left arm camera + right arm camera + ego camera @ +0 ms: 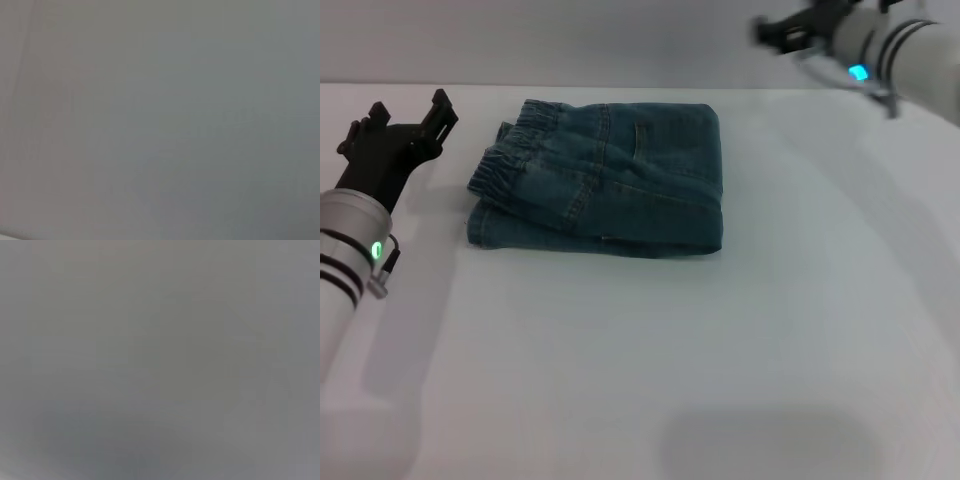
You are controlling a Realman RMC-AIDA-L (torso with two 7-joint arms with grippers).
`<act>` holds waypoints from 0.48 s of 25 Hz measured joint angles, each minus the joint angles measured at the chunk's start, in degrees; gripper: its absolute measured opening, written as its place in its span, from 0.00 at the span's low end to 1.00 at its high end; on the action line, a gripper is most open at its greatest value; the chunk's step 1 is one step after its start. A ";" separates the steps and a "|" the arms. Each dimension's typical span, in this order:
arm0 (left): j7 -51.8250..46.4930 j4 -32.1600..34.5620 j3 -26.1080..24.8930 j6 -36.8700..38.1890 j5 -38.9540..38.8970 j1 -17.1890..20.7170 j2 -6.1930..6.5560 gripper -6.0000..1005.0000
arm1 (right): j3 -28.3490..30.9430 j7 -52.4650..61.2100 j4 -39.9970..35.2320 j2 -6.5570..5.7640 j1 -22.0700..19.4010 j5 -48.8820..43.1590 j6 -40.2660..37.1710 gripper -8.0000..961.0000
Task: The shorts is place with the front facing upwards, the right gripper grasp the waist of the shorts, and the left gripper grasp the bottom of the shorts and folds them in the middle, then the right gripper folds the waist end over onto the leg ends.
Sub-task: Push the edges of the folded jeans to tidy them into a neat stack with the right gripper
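On the left of the head view, the left gripper (pixel 412 112) hovered over the white table (pixel 650 360) near its far edge, its two black fingers (pixel 443 108) spread apart and holding nothing, a strip of bare surface between it and the cloth. Just beside it toward the middle, the shorts (pixel 605 180) lay folded into a compact rectangle, the gathered elastic waistband (pixel 510 150) on top at the left end and a smooth fold forming the right edge. Bare table stretched in front of the bundle and off to the right, leaving wide room on both sides. At the upper right, the right gripper (pixel 782 32) hung raised above the far edge, well apart from the shorts; whether its jaws were parted or closed could not be told. Both wrist views showed only plain grey.
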 joint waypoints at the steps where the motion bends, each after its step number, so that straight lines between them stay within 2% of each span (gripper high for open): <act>1: -0.24 -0.52 0.26 0.09 0.00 -0.48 -0.01 0.83 | -2.17 0.42 -0.15 0.00 -0.15 0.03 4.93 0.78; 4: -0.85 -1.52 0.68 0.19 0.00 -1.42 -0.02 0.83 | -13.24 5.78 -0.50 -0.04 -1.01 0.11 24.29 0.77; 7: -1.79 -3.09 1.18 0.38 0.00 -2.84 -0.10 0.83 | -31.65 18.77 -0.88 -0.07 -3.72 -0.59 37.82 0.77; 10: -2.66 -3.77 1.60 0.40 0.00 -3.54 -0.14 0.83 | -52.40 36.75 -0.64 -0.03 -7.40 -6.93 47.02 0.77; 12: -2.96 -4.14 1.71 0.33 0.00 -4.12 -0.14 0.83 | -62.02 48.54 0.24 -0.07 -9.17 -14.04 49.00 0.77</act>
